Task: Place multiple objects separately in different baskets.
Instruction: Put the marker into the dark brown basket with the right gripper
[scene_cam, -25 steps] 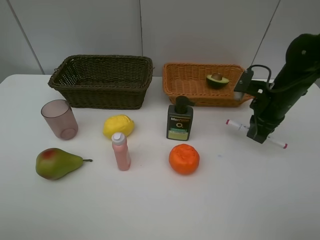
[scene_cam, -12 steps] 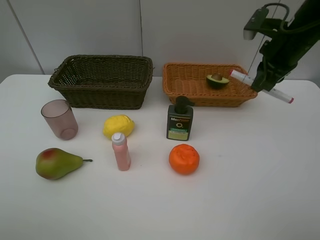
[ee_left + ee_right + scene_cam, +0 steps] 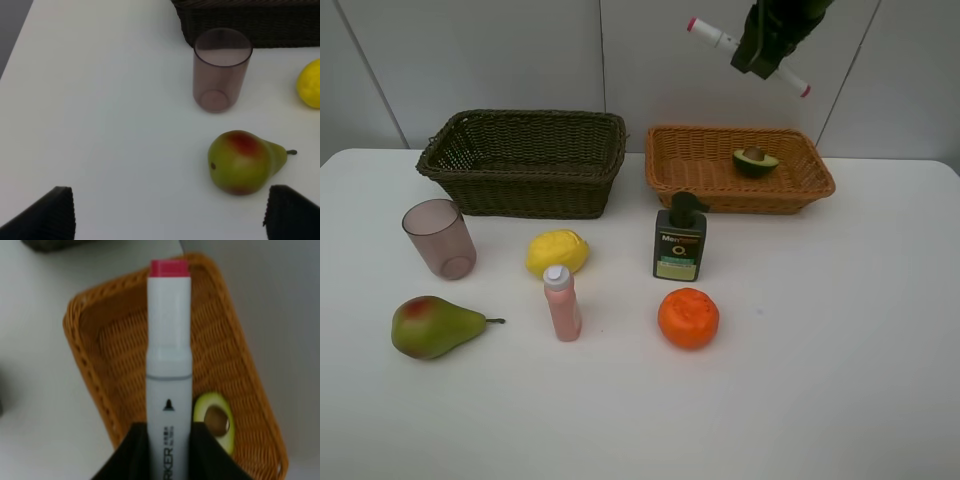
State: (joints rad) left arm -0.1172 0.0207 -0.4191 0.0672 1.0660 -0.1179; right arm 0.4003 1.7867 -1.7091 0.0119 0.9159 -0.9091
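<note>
My right gripper (image 3: 760,55) is shut on the white marker (image 3: 720,37) with red ends and holds it high above the orange-tan basket (image 3: 700,185). The right wrist view shows the marker (image 3: 169,355) over that basket (image 3: 95,370), with the avocado half (image 3: 215,422) inside. The avocado half (image 3: 755,160) lies at the basket's back right. The dark brown basket (image 3: 525,165) is empty. On the table lie the pinkish cup (image 3: 439,238), pear (image 3: 432,326), lemon (image 3: 556,252), pink bottle (image 3: 561,303), dark pump bottle (image 3: 679,240) and orange (image 3: 688,317). My left gripper (image 3: 170,212) is open, short of and facing the cup (image 3: 221,69) and pear (image 3: 244,161).
The white table (image 3: 840,350) ends at a grey panelled wall (image 3: 470,60) behind the baskets. The lemon (image 3: 310,82) shows at the edge of the left wrist view, next to the dark basket's wall (image 3: 240,25).
My right gripper has lifted the marker off the table at the right, then carried it up and to the left, high above the orange-tan basket. Nothing else moved.
</note>
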